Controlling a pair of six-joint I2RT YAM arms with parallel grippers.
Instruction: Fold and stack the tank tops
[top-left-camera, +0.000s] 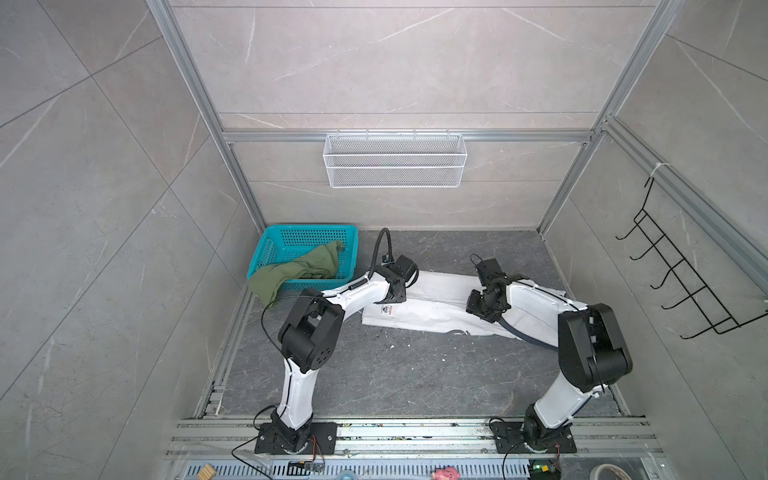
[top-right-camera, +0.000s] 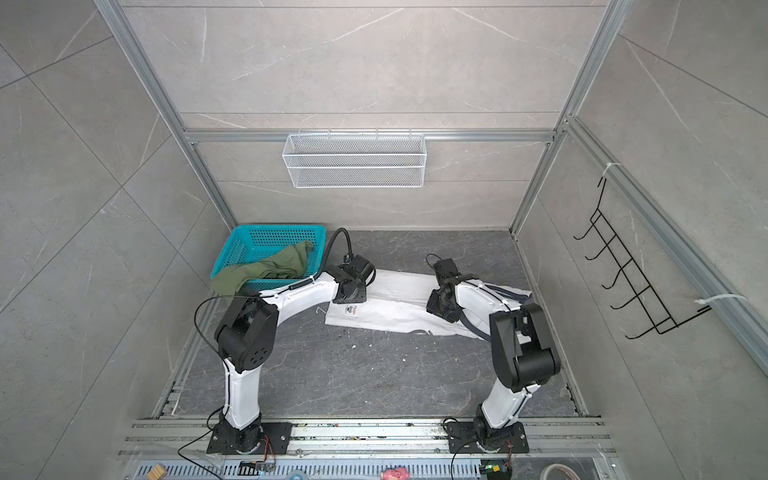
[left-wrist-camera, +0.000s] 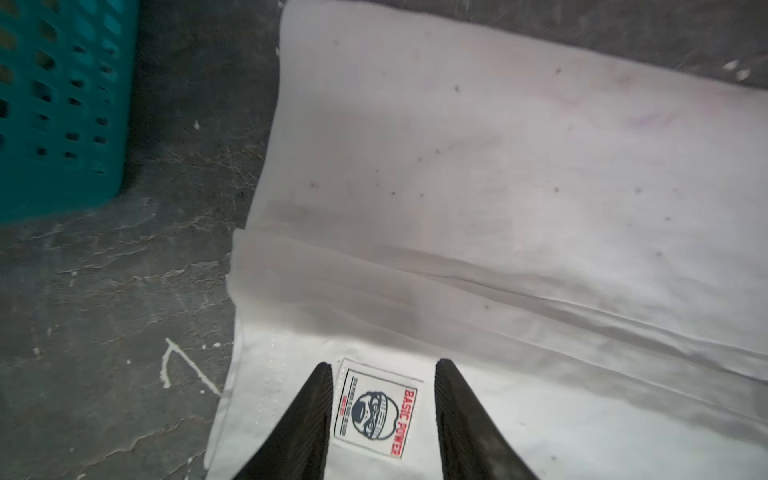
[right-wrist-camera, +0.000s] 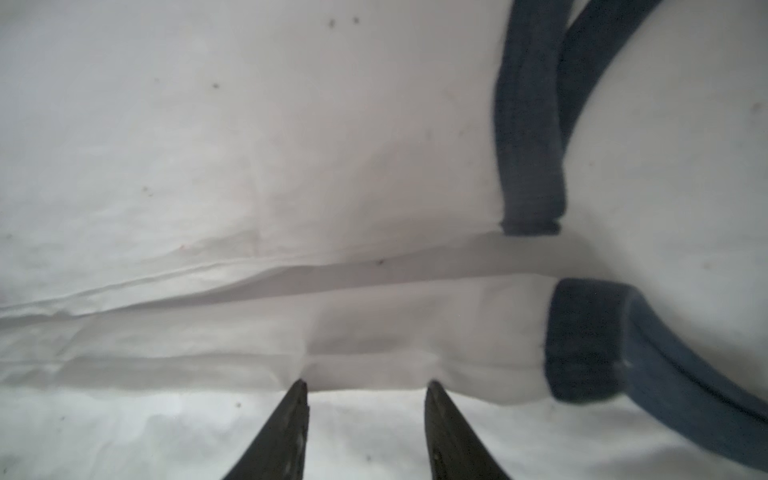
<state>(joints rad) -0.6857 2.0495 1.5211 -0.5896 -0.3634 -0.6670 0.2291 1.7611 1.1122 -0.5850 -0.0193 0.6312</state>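
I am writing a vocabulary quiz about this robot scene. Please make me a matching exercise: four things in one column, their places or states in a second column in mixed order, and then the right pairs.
Things
1. white tank top
2. olive green tank top
3. wire mesh basket
4. left gripper

Places or states
A. hung on the rail at the back
B. open, its fingers on either side of a sewn label
C. spilling over the rim of the teal basket
D. lying on the dark table, folded into a long strip

Pairs: 1-D, 2-C, 3-A, 4-B
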